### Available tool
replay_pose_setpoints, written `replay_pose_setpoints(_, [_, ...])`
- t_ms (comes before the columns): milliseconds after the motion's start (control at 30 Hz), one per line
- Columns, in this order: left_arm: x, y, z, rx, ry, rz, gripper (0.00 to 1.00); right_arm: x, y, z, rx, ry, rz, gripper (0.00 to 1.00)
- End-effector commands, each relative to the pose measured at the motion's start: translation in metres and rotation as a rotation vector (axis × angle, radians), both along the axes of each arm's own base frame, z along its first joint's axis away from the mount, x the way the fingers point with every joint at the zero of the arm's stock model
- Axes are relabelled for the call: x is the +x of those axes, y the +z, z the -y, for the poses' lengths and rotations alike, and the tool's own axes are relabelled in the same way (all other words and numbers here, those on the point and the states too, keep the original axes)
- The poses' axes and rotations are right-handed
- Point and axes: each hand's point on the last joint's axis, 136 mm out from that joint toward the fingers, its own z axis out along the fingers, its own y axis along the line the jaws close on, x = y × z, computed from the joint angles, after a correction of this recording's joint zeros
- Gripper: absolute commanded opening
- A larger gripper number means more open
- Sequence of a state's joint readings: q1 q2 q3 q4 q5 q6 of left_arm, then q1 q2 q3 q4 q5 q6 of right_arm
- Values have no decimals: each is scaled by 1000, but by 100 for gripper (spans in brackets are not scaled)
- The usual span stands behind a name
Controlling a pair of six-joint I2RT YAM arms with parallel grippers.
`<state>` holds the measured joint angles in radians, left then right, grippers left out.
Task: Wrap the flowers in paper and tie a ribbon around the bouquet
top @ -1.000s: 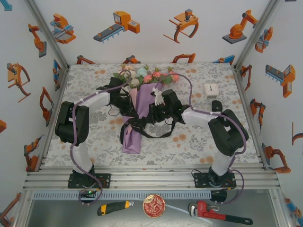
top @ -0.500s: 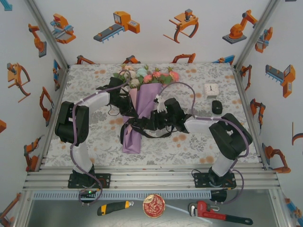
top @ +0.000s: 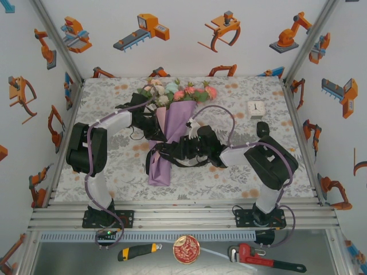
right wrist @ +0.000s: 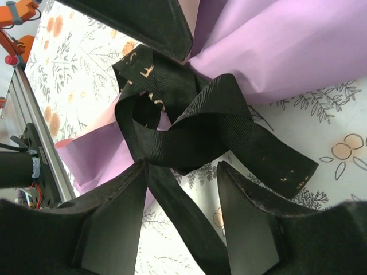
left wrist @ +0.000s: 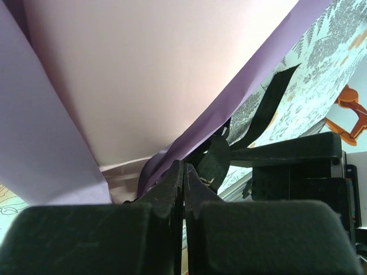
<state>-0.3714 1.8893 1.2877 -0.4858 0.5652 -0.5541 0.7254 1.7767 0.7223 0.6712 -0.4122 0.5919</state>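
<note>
Standing spread, the right gripper (right wrist: 182, 167) is gripping nothing: its two black fingers (right wrist: 114, 223) are flanking one strand without pinching it.

Item 1: narrow black woven fabric ribbon (right wrist: 200, 126). It is lying just beyond those fingertips, crossing over itself in a loose, slack tangle, with one free end trailing off to the side.

Item 2: large lilac-purple paper (right wrist: 298, 46) with a pink reverse. It is lying beyond and under the ribbon, gathered at the narrow part of the wrap.

Item 3: left gripper (left wrist: 183, 172). Its fingers are pressing together. A fold of ribbon is touching the tips beside the paper's edge, but whether a strand is caught between them cannot be told.

Item 4: artificial pink, white and pale blue flowers (top: 178, 90) with green leaves. They are showing at the wide far end of the cone, well beyond both sets of fingers.

Item 5: white floral-print tablecloth (right wrist: 332, 114). It is lying under everything.

Status, as a judgement: the wrapping looks done, and the bouquet (top: 169, 132) is lying formed between the grippers. The ribbon is going round the neck, but the tie is looking loose. Drawing it tight and finishing the knot is remaining.
</note>
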Motion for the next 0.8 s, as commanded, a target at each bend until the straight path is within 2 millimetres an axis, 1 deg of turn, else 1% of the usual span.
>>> replay_pose_setpoints(0, [1,9,-2,-15,15,2,8,9,-1,-1,7,-42,34,48])
replay_pose_setpoints(167, [1,9,-3,-14,18,2,8,13,1,-5,19,-38,38,43])
replay_pose_setpoints(267, [1,8,-4,-12,22,-2,8,14,3,-8,29,-30,40,33])
replay_pose_setpoints(333, [1,7,-4,-12,22,-1,8,15,4,-9,32,-30,45,23])
replay_pose_setpoints(467, [2,9,-4,-15,25,0,8,13,13,-8,43,-26,62,8])
replay_pose_setpoints(567, [4,17,-5,-29,33,13,8,11,22,-6,43,-15,96,1])
replay_pose_setpoints(667, [8,39,-6,-52,45,56,9,6,27,-5,5,27,142,0])
replay_pose_setpoints(767, [12,66,-13,-72,70,115,13,0,34,-9,-61,127,214,0])
